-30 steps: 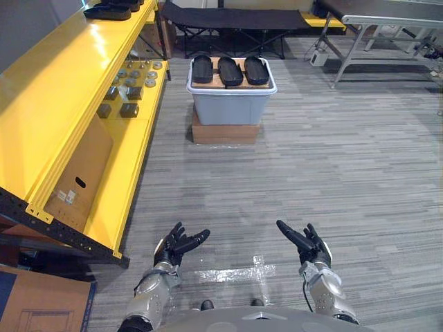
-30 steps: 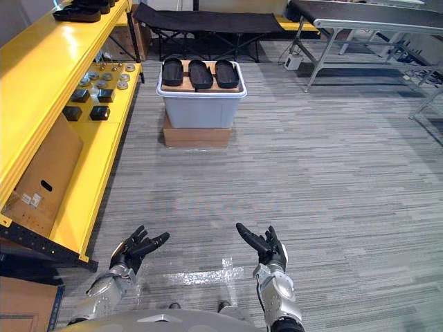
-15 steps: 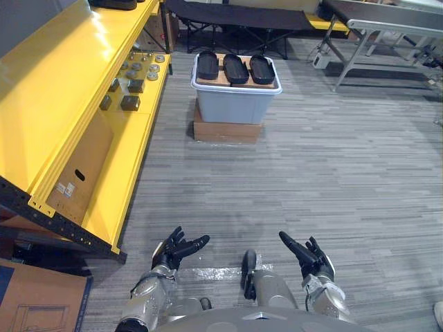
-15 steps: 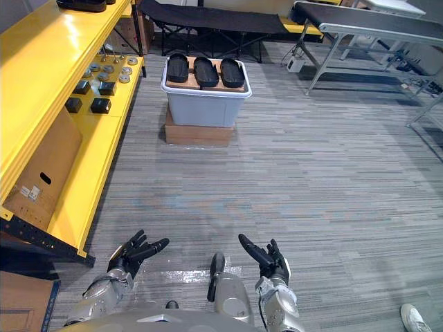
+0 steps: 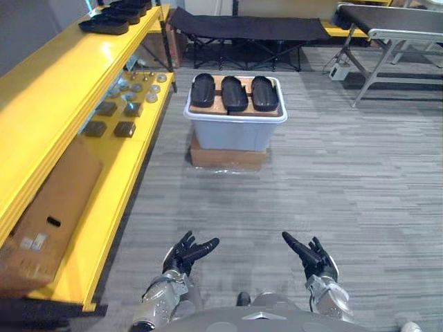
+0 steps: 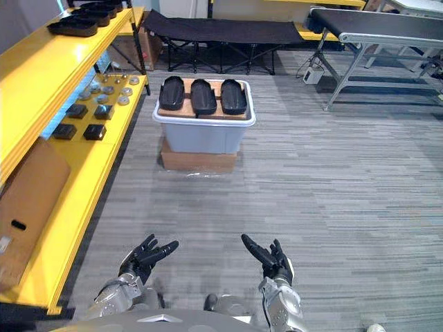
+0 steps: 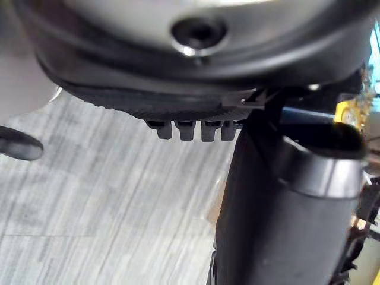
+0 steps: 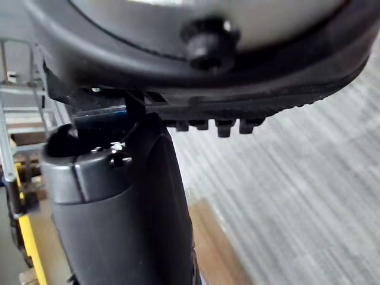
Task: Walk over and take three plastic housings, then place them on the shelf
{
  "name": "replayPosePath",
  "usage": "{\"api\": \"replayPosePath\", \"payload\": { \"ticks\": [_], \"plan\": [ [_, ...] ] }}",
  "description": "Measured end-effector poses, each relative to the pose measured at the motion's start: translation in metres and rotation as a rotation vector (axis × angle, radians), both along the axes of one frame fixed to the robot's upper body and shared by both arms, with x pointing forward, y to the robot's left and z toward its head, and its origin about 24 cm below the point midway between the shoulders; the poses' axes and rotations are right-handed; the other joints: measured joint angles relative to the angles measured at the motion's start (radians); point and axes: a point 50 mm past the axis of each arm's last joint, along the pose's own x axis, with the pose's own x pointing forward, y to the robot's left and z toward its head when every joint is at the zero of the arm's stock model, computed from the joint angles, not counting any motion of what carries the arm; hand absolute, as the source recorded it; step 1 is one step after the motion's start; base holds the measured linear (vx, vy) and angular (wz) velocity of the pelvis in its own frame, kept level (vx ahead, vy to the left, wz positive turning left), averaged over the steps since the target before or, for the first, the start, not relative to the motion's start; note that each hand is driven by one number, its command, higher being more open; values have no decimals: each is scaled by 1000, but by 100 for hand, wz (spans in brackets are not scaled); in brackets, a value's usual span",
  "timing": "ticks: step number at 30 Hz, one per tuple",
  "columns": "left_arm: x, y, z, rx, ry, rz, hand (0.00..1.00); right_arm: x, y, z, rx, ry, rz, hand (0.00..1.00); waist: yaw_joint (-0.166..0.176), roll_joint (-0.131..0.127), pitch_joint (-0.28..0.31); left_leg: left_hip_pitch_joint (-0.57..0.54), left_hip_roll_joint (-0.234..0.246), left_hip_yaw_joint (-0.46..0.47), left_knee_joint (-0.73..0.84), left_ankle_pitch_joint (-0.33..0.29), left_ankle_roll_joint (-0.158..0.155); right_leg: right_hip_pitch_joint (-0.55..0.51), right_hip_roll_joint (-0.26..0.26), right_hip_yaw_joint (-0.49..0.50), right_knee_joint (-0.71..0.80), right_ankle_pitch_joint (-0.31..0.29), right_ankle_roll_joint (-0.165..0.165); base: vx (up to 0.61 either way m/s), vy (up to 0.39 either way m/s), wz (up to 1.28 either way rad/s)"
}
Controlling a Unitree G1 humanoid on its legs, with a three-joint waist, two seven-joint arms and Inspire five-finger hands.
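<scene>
Three black plastic housings [image 5: 234,93] lie side by side on cardboard boxes in a grey tub [image 5: 235,131], which stands on a flat cardboard box [image 5: 228,158] some way ahead on the floor. More black housings [image 5: 105,25] rest on the top level of the yellow shelf [image 5: 48,97] to my left. My left hand [image 5: 184,253] and right hand [image 5: 311,256] hover low in front of me, both open with straight fingers and holding nothing, far short of the tub.
The shelf's lower level holds small metal parts [image 5: 124,97] and a leaning cardboard sheet [image 5: 48,207]. A black folding cot [image 5: 242,31] stands behind the tub. A metal conveyor table [image 5: 387,21] is at the far right. Grey carpet lies between me and the tub.
The whole picture has shifted, so the camera moved: the tub now sits closer and more central, and the shelf edge has slid left. Both hands stay open in the same pose.
</scene>
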Motion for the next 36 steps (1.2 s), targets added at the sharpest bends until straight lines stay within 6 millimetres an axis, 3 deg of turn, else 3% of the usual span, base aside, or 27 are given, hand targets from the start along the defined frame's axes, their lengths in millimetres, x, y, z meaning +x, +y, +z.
{"api": "replayPosePath", "payload": {
  "ticks": [1,2,3,4,5,6,7,9,10,11,12,13,14,16,18,21,23,24,25,26,29,33,36],
  "plan": [
    [5,-1,3,-1,-23,1,100,6,-1,3,-14,-13,15,100,7,5,8,-23,-27,-26,-135,57,-14,19,2,21,-15,-2,3,532,14,-85],
    [10,-3,8,-4,-49,-1,100,9,-1,4,-21,-16,25,100,20,18,20,-27,-45,-58,-311,149,-22,56,12,57,-31,-23,36,329,61,-77],
    [11,-4,9,-6,-57,-1,100,10,-1,5,-24,-16,33,100,24,30,24,-26,-42,-72,-375,191,-24,78,22,71,-33,-41,50,327,81,-65],
    [12,-5,9,-9,-57,-4,100,11,-2,6,-34,-16,45,100,20,49,29,-22,-31,-87,-434,251,-32,116,47,87,-30,-67,54,407,165,-51],
    [10,-8,8,-11,-53,-14,100,5,-7,4,-48,2,58,100,19,92,22,-10,-1,-91,-452,325,-7,152,81,113,-1,-125,62,467,238,-55],
    [11,-8,9,-9,-51,-24,100,4,-5,3,-47,13,73,100,20,94,16,5,4,-86,-430,435,20,164,81,139,36,-169,67,531,290,-48],
    [19,-2,13,21,-70,-36,100,7,2,3,-35,4,113,100,10,34,18,16,-39,-49,-416,456,52,165,29,148,83,-236,71,359,207,-22],
    [30,1,20,37,-102,-48,100,12,2,5,-37,-9,138,100,20,-17,17,7,-95,-25,-394,421,86,147,-30,145,120,-279,80,373,139,-8],
    [32,-2,21,42,-109,-59,100,19,4,7,-40,-18,156,100,21,-47,12,14,-129,2,-386,387,116,118,-70,141,220,-300,88,474,108,-15],
    [32,-3,21,46,-104,-66,100,23,6,8,-39,-22,164,100,15,-45,12,23,-134,6,-384,373,122,82,-79,127,304,-289,109,497,93,-14],
    [31,-5,20,62,-98,-93,100,23,12,6,-28,-18,173,100,18,-47,13,68,-143,2,-401,351,133,14,-104,82,482,-241,174,426,70,-2],
    [30,-6,19,66,-91,-105,100,23,15,5,-24,-12,186,100,18,-49,16,102,-146,2,-413,343,139,-14,-122,69,562,-228,187,344,68,1],
    [29,-7,18,74,-79,-118,100,22,20,2,-16,0,206,100,18,-50,15,137,-149,3,-411,333,148,-32,-142,51,611,-248,164,323,62,1],
    [32,-7,20,83,-82,-117,100,30,32,5,-12,-17,261,100,21,-40,19,199,-135,3,-407,294,150,-73,-146,24,521,-284,156,395,56,0],
    [38,-7,23,90,-98,-122,100,35,33,8,-13,-34,267,100,22,-21,15,216,-114,-16,-407,265,138,-137,-140,3,405,-280,163,251,8,10],
    [39,-5,24,97,-107,-121,100,31,32,6,-15,-22,261,100,17,-1,17,242,-76,-67,-395,203,109,-210,-130,77,242,-206,243,226,-86,37],
    [39,-5,24,99,-110,-121,100,23,32,1,-12,1,249,100,12,-19,14,239,-73,-112,-375,179,87,-218,-137,122,127,-111,241,246,-233,72],
    [37,-3,23,107,-108,-130,100,18,34,-2,1,13,241,100,17,-50,1,228,-88,-137,-348,155,69,-216,-156,121,75,-54,241,266,-311,73],
    [36,0,21,117,-96,-126,100,16,36,-3,11,17,233,100,16,-74,-9,212,-101,-157,-306,127,45,-212,-174,114,70,50,233,275,-331,69],
    [34,1,19,118,-83,-119,100,16,35,-3,8,16,228,100,16,-65,-11,210,-91,-169,-289,115,40,-212,-164,106,87,61,221,282,-334,45],
    [27,-13,14,38,-50,-65,100,28,26,5,-11,-21,197,100,15,8,-21,186,-10,-189,-225,66,-4,-193,-94,48,87,34,175,262,-240,19],
    [24,-18,12,18,-41,-48,100,28,15,9,-34,-31,119,100,16,17,-12,187,39,-123,-169,56,-35,-105,-70,-8,36,20,154,188,-121,35],
    [28,-18,15,16,-59,-54,100,33,0,21,-55,-86,28,100,-8,15,-10,202,64,6,-278,82,-14,-91,-98,-65,11,20,156,51,25,57]
  ]
}}
